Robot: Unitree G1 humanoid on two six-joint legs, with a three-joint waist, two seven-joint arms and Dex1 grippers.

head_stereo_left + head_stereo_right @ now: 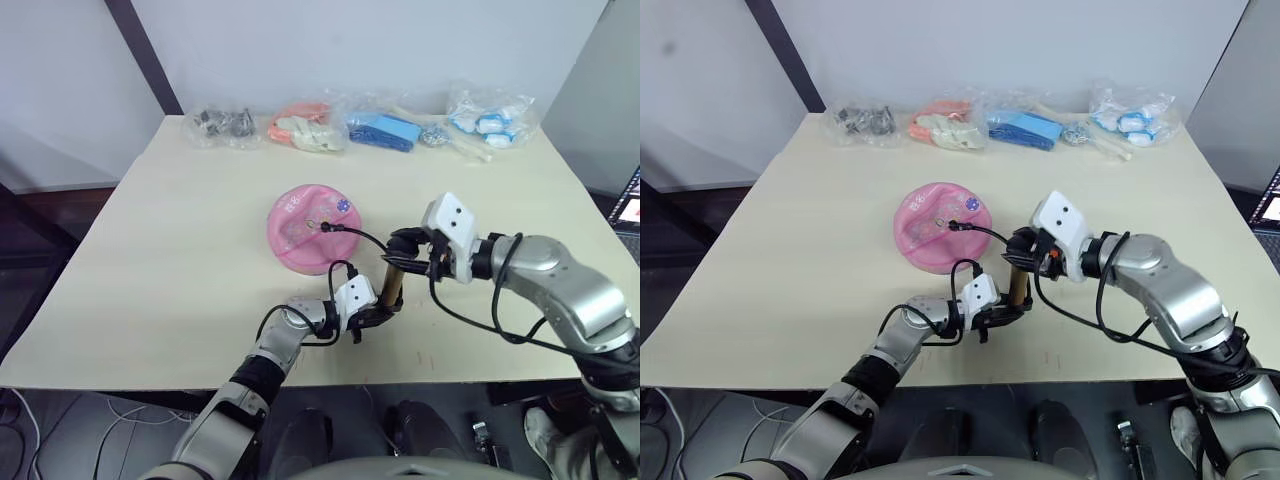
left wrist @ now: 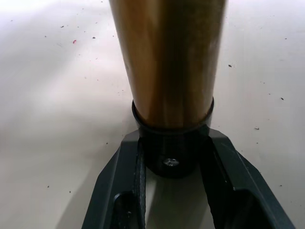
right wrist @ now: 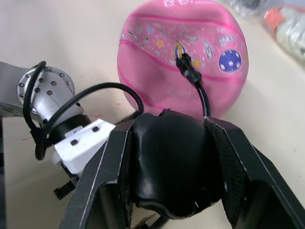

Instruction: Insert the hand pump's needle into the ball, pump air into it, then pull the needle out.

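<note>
On the pale desk (image 1: 180,240), the left gripper (image 1: 372,312) clamps the hand pump (image 1: 391,285) at its base cap, the right gripper (image 1: 408,252) its black handle. The needle (image 3: 181,59) sits in the nearby pink ball (image 1: 305,228).

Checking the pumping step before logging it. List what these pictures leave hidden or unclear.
- Needle: its metal pin is out of sight; in the right wrist view the black fitting sits at the ball's valve.
- Hand pump: its T-handle is covered by the right claw.
- Bagged items: contents too small and blurred by plastic in the eye views.
- Pump's upper barrel: cut off by the left wrist view's edge.
</note>
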